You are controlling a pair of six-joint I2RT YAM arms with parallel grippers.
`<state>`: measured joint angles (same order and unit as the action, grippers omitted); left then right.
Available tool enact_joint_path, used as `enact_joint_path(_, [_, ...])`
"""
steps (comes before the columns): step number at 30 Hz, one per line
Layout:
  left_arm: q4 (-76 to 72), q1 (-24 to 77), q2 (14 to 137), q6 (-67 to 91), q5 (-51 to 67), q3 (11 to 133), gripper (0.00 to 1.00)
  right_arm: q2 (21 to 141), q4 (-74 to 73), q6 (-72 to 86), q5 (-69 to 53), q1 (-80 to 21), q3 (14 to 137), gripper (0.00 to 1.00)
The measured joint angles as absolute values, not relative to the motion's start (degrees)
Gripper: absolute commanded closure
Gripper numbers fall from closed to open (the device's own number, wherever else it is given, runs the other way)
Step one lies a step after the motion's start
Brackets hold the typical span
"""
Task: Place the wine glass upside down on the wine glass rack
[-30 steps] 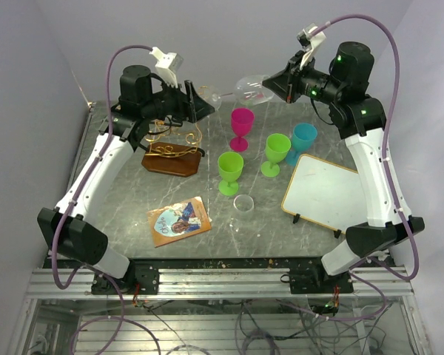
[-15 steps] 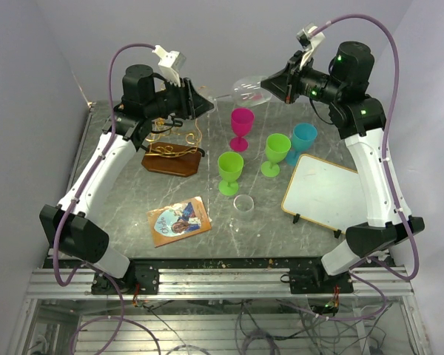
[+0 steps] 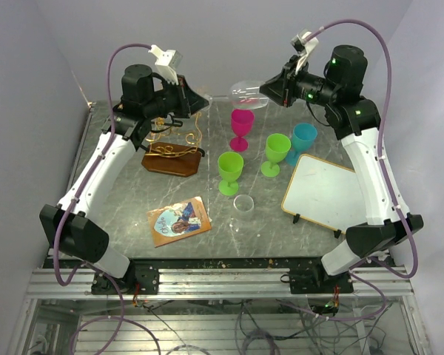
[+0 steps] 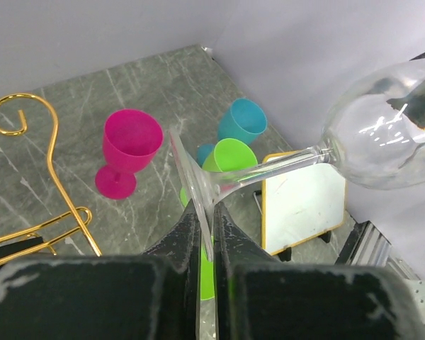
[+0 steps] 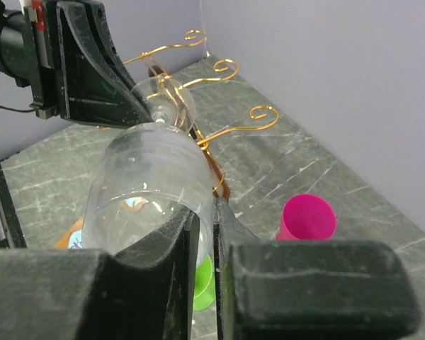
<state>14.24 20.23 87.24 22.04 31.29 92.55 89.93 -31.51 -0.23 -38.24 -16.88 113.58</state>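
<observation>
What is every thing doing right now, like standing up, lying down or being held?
wine glass, sideways in the air
left fingers, shut on its foot
right fingers, shut on its bowl rim
wine glass rack, standing, empty
pink goblet, upright
two green goblets, upright
blue goblet, upright
small clear cup, empty
whiteboard, blank, standing up
picture card, flat, face up

Top view, as I read it from my console: the wine glass lies sideways in the air over the far edge of the table, foot in the left gripper, bowl in the right gripper. Below and to its left stands the wine glass rack. Right of the rack I count the rear goblet, near goblet, middle goblet and, just behind that, the right goblet. A small cup sits before them, a board to their right, a card at near left
</observation>
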Motion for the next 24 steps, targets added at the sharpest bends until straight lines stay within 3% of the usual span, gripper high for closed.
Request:
enact_joint_path(6, [16.1, 19.7, 87.2, 19.5, 28.8, 92.6, 0.93, 89.8, -31.6, -0.7, -37.7, -17.0, 112.1, 0.55])
enact_joint_path(13, [19.7, 13.6, 85.4, 17.3, 27.2, 92.6, 0.93, 88.8, -31.6, -3.1, -34.2, -17.0, 112.1, 0.41])
enact_joint_path(20, [23.9, 5.1, 81.6, 12.1, 20.3, 95.4, 0.93, 85.5, -31.6, -5.6, -29.5, -17.0, 110.9, 0.34])
enact_joint_path(24, [26.5, 2.0, 79.6, 6.8, 13.6, 98.4, 0.93, 84.2, -30.9, -5.9, -28.3, -17.4, 107.9, 0.2])
